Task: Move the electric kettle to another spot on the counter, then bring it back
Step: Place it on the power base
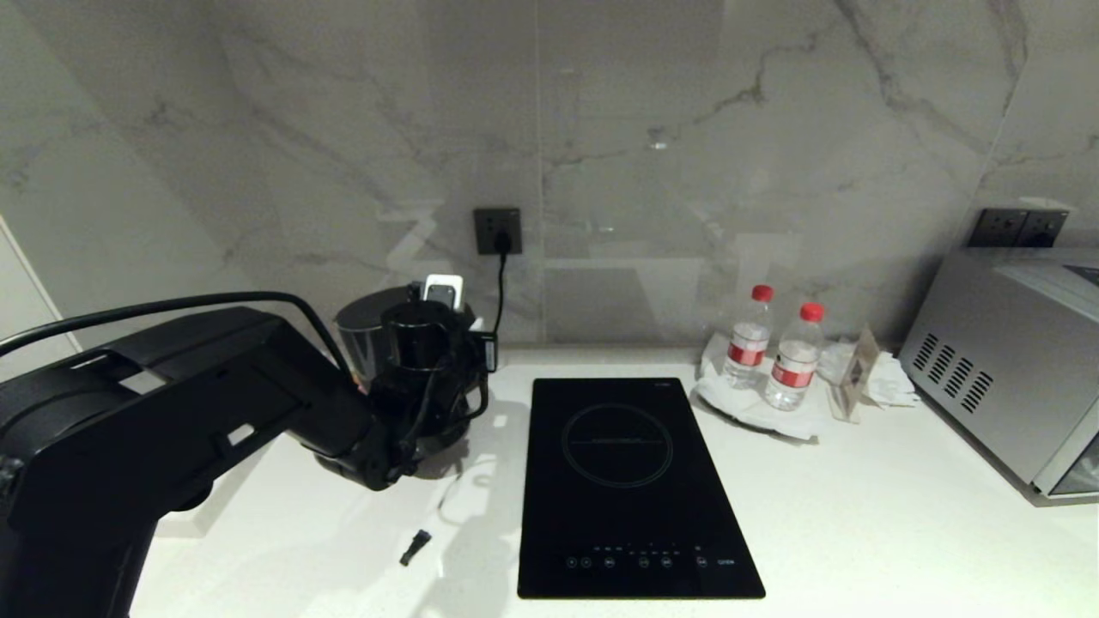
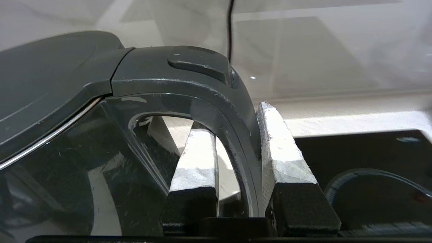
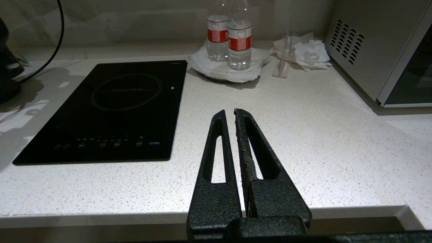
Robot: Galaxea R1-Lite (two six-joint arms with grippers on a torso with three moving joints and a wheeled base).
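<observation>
Pinching the kettle's handle [image 2: 233, 114], the left gripper [image 2: 236, 162] has one finger inside the loop and one finger outside it, so the jaws squeeze the handle between them. The right gripper [image 3: 234, 116] hangs over the front of the counter with its fingers pressed together, holding nothing.

Biggest of all is the white counter [image 1: 859, 524]. Next comes the grey oven [image 1: 1004, 360] at the far right. The flat black cooktop [image 1: 631, 481] lies in the middle. The black kettle [image 1: 365, 330] stands at the back left, near the wall, just beside the cooktop and mostly hidden behind the arm. I cannot tell if it is lifted yet or resting on its spot. Two water bottles [image 1: 773, 356] stand on a plate to the right of the cooktop. A black cord [image 1: 500, 292] hangs from the wall plug [image 1: 498, 230] behind the kettle. A tiny black bit [image 1: 415, 547] lies on the counter in front.

What could go wrong? The handle is smooth and curved, so it might slip in the jaws and the kettle could tip. The cord is close, so the kettle may snag it. A low swing could bump the bottles or scrape the cooktop.
</observation>
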